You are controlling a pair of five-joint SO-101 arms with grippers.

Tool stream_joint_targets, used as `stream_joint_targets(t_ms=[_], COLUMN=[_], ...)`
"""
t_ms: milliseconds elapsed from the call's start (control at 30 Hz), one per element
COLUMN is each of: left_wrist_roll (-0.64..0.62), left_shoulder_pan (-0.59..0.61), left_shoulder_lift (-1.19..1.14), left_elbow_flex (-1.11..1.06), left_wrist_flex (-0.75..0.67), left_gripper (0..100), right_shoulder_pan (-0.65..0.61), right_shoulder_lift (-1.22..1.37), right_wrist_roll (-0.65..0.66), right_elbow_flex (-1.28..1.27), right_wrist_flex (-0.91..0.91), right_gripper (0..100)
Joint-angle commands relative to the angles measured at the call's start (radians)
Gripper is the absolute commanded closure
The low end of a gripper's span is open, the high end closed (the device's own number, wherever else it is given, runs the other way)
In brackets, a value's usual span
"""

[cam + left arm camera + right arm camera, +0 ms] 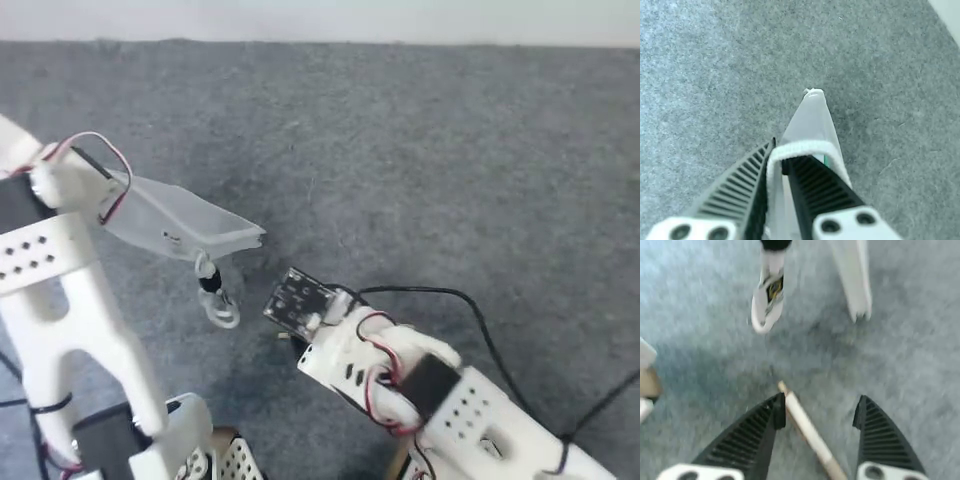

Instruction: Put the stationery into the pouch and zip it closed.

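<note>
My left gripper [780,155] is shut on one edge of a translucent white pouch [812,120] and holds it off the grey carpet. In the high view the pouch [180,225] juts out to the right from that gripper [108,198], with a white strap and dark pull [213,292] dangling below it. My right gripper [821,410] is open, low over the carpet. A thin wooden pencil [807,430] lies between its fingers, close to one of them. The dangling strap [767,300] and a pouch corner [855,280] hang farther ahead of it.
Grey carpet [430,180] covers the table up to a pale wall at the back. The right arm [400,380] comes in from the lower right with its cables. The left arm's white frame [80,330] stands at the lower left.
</note>
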State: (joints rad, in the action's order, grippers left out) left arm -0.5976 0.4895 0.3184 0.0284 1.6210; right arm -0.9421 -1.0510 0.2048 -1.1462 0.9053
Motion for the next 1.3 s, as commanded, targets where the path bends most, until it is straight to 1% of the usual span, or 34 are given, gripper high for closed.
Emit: stream_joint_targets(t_ms=[0, 167, 367, 500, 633, 800, 900, 1000, 1067, 1200, 1267], left_wrist_roll=[-0.014, -0.014, -0.014, -0.014, -0.014, -0.014, -0.014, -0.014, -0.014, -0.014, -0.014], left_shoulder_pan=[0.008, 0.008, 0.008, 0.012, 0.055, 0.060, 0.060, 0.060, 0.060, 0.060, 0.058], left_shoulder_lift=[0.038, 0.038, 0.038, 0.038, 0.038, 0.038, 0.038, 0.038, 0.038, 0.038, 0.038], left_elbow_flex=[0.007, 0.007, 0.007, 0.007, 0.007, 0.008, 0.008, 0.008, 0.008, 0.008, 0.008], left_wrist_flex=[-0.028, -0.028, -0.026, -0.026, -0.031, -0.031, -0.032, -0.032, -0.032, -0.032, -0.032], left_gripper=[99, 99, 99, 99, 99, 99, 99, 99, 99, 99, 99], right_shoulder_pan=[-0.010, -0.008, -0.007, -0.005, -0.005, 0.018, 0.042, 0.056, 0.067, 0.076, 0.077], right_shoulder_lift=[0.097, 0.205, 0.369, 0.469, 0.547, 0.651, 0.737, 0.829, 0.875, 0.937, 0.947], right_wrist_roll=[0.034, 0.072, 0.074, 0.140, 0.166, 0.169, 0.204, 0.210, 0.213, 0.213, 0.213], right_elbow_flex=[0.078, 0.101, 0.109, 0.109, 0.110, 0.178, 0.230, 0.279, 0.301, 0.345, 0.351], right_wrist_flex=[-0.004, -0.008, -0.104, -0.157, -0.219, -0.228, -0.228, -0.226, -0.234, -0.236, -0.236], right_gripper=[78.3, 78.3, 78.3, 78.3, 78.3, 78.3, 78.3, 78.4, 82.0, 95.6, 99.3])
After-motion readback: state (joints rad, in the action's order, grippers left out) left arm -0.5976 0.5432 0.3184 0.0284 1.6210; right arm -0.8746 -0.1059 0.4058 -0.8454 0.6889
